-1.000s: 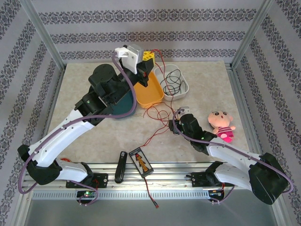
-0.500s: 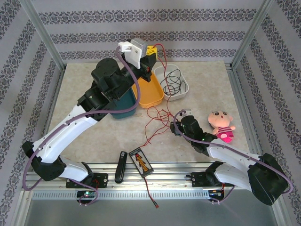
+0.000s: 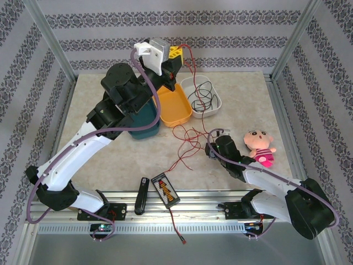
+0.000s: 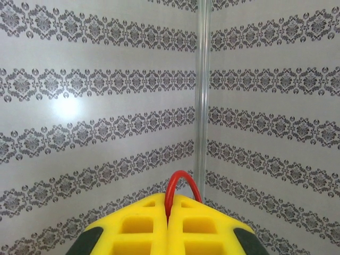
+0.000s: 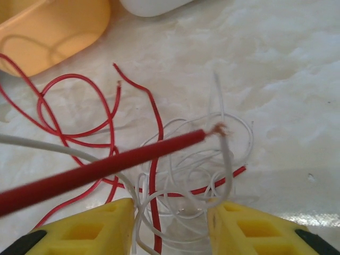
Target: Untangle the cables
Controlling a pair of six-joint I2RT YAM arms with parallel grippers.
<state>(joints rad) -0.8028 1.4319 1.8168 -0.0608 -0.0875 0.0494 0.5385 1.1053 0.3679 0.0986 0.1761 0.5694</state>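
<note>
left hand (image 3: 177, 56) up high over the far edge of the table (image 3: 110, 160), above the orange tray (image 3: 175, 110). pinched shut on the red cable (image 4: 179, 172), small red loop poking up between the yellow fingers (image 4: 138, 226) in the left wrist view. red cable (image 3: 185, 141) hanging from there past the trays down to the table middle, loose loops lying between the orange tray and the right hand (image 3: 215, 134).

right hand (image 5: 170, 226) low over the table, right of the middle, fingers apart at a middling gap, gripping nothing. pale cable (image 5: 186, 159) bunched in a small tangle on the table just ahead of and between the fingers, crossed with a red strand. another stretch of red slanting close across the right wrist view.

black cable (image 3: 202, 91) coiled in the white tray (image 3: 217, 104) near the far edge, right of the orange tray. doll (image 3: 259, 146) beside the right hand, toward the right edge. black orange-striped device (image 3: 165, 188) at the near edge.
</note>
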